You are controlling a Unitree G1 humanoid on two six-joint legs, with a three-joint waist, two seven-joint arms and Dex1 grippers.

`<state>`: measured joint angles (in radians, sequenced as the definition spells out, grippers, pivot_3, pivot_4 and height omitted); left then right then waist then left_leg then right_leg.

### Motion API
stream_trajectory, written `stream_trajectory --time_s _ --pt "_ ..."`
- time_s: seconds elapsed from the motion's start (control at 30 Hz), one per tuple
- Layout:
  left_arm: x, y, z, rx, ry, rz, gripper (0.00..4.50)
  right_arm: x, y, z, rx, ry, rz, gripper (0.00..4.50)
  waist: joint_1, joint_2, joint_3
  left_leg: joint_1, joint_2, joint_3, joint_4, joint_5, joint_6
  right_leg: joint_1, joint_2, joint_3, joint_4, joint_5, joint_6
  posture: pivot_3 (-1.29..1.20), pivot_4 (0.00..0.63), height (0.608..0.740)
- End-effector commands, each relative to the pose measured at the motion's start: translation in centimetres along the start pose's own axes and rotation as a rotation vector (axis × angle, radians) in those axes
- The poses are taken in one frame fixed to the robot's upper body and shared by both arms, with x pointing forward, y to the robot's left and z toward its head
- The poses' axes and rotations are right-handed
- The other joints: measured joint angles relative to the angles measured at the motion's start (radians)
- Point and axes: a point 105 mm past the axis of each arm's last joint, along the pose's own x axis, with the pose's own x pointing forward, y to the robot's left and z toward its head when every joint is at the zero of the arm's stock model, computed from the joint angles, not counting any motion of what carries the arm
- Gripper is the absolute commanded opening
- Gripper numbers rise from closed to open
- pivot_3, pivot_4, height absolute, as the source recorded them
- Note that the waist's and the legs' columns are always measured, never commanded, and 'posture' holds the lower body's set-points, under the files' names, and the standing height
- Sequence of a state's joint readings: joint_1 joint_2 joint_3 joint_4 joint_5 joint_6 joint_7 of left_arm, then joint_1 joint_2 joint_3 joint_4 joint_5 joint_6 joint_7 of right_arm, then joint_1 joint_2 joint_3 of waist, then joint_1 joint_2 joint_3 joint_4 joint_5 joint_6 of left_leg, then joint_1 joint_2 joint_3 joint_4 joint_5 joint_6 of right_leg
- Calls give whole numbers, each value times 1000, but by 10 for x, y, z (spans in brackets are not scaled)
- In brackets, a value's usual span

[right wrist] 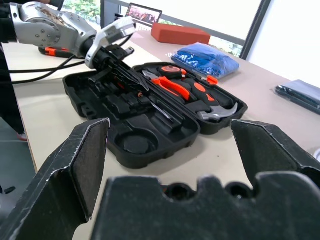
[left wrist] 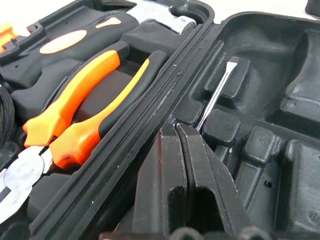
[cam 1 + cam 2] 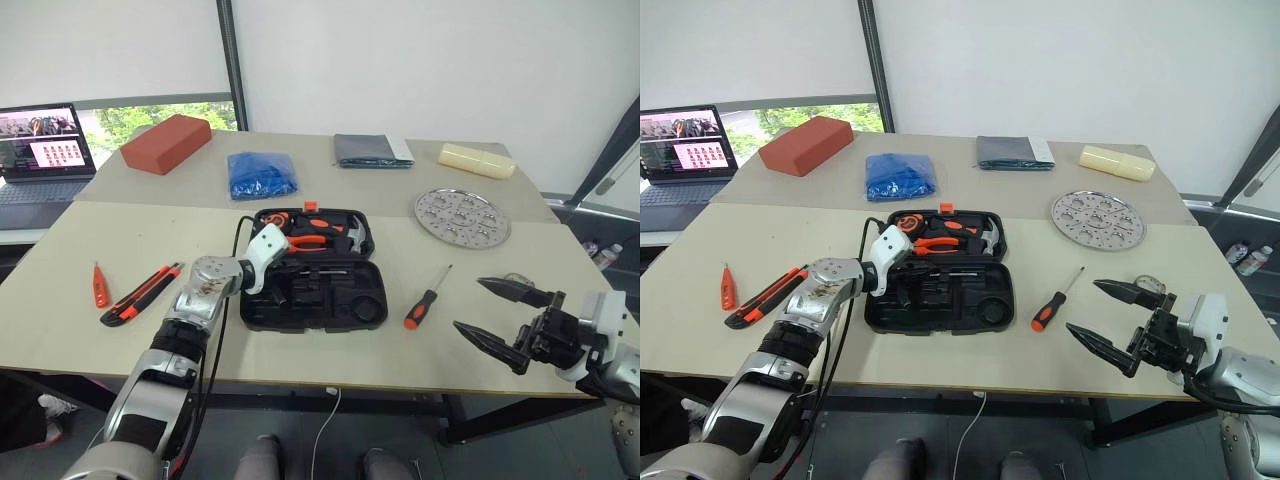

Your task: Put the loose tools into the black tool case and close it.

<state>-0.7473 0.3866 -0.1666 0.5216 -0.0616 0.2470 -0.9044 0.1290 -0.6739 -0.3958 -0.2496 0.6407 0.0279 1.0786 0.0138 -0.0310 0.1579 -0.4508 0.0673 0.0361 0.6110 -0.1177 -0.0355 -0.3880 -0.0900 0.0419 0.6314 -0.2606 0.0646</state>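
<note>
Jaws shut, left gripper (image 2: 182,135) reaches into black tool case (image 3: 330,310), perhaps pinching a screwdriver (image 2: 216,94).

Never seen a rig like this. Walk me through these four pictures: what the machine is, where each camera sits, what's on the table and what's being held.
This is a two-armed humanoid robot, and each arm ends in black jaws. The two wide pictures come from cameras in its head, looking down over the arms. The two close ones come from cameras on its wrists, looking along the jaws. On the table lies an open black case, with pliers and a hammer in its far half. Beside it lie a screwdriver, a knife and a small orange tool. The left jaws are shut, down in the case's near half. A thin screwdriver shaft runs out from their tips, though whether it is pinched is unclear. The right jaws stand wide open, holding nothing.
</note>
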Motion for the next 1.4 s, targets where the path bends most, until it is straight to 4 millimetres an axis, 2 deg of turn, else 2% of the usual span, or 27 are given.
stream_trajectory --time_s 0.03,0.1,0.17,0.23,0.4,0.47,0.53,0.6,0.7,0.9,1.03,1.13,1.23,1.37,1.4 --pt "-10 1 18 -7 -210 31 623 2 -9 9 -2 -20 -119 4500 -1 1 0 0 0 0 0 0 0 0 0 0 0 0 0 0 150 740" --pt "-33 5 34 43 -353 23 928 -3 -15 3 21 24 -230 4500 -2 0 0 0 0 0 0 0 0 -1 0 0 0 0 0 0 150 740" --pt "-62 2 41 86 -467 -20 1728 -13 -19 -13 41 169 -351 4500 -4 0 0 -1 1 0 -2 0 0 -3 0 0 1 4 -6 0 150 740" --pt "-89 -2 38 123 -510 -63 2397 -21 -16 -22 81 238 -418 4500 -6 0 0 -2 1 0 -4 3 5 -5 0 0 0 4 -9 0 150 740" --pt "-138 -13 9 176 -400 -125 4356 -40 -5 -34 188 317 -512 4500 -12 3 -1 -1 1 0 -6 4 7 -4 0 0 0 2 -11 0 150 740" --pt "-156 -15 -5 185 -349 -103 4448 -55 -3 -45 201 377 -547 4500 -10 3 -1 -1 1 0 -5 1 2 -4 -1 0 0 -2 -17 0 150 740" --pt "-177 -23 -22 172 -297 -95 4448 -67 -2 -52 209 432 -570 4500 -8 3 -1 -1 1 1 -4 -1 0 -2 -2 -1 -1 -2 -17 0 150 740" --pt "-188 -32 -31 146 -279 -94 4448 -65 -4 -49 236 418 -579 4500 -11 2 -1 0 2 2 -4 -1 -1 -3 -3 -1 -2 -5 -12 0 150 740" --pt "-196 -43 -32 136 -315 -81 4448 -38 -5 -39 261 392 -521 4500 -17 3 -1 0 3 3 -5 -1 -1 -4 -5 -1 -2 -4 -13 0 150 740" --pt "-184 -62 -24 111 -375 -73 4448 25 6 -40 402 479 -397 4500 -25 2 -1 0 7 6 -6 -1 -1 -11 -4 -2 -2 -2 -16 0 150 740" --pt "-180 -67 -22 106 -375 -77 4448 53 -7 -49 461 531 -547 4500 -24 1 -2 -5 8 9 -5 -1 -1 -15 -2 -2 -1 3 -24 0 150 740" --pt "-180 -69 -23 108 -368 -76 4448 63 -10 -53 480 558 -606 4500 -22 1 -2 -10 9 9 -5 5 8 -17 0 -2 1 2 -22 0 150 740" --pt "-185 -69 -31 107 -335 -76 4448 71 -10 -61 518 585 -663 4500 -24 1 -2 -11 9 9 -6 4 11 -17 0 -1 0 4 -14 0 150 740" --pt "-183 -73 -28 139 -345 -104 4448 69 -11 -81 535 665 -735 4500 -26 1 -2 -11 9 10 -6 4 11 -17 0 -2 0 4 -15 0 150 740" --pt "-182 -73 -26 151 -354 -108 4494 66 -12 -85 530 684 -757 4243 -26 1 -2 -11 9 10 -5 4 11 -17 0 -2 0 3 -16 0 150 740"
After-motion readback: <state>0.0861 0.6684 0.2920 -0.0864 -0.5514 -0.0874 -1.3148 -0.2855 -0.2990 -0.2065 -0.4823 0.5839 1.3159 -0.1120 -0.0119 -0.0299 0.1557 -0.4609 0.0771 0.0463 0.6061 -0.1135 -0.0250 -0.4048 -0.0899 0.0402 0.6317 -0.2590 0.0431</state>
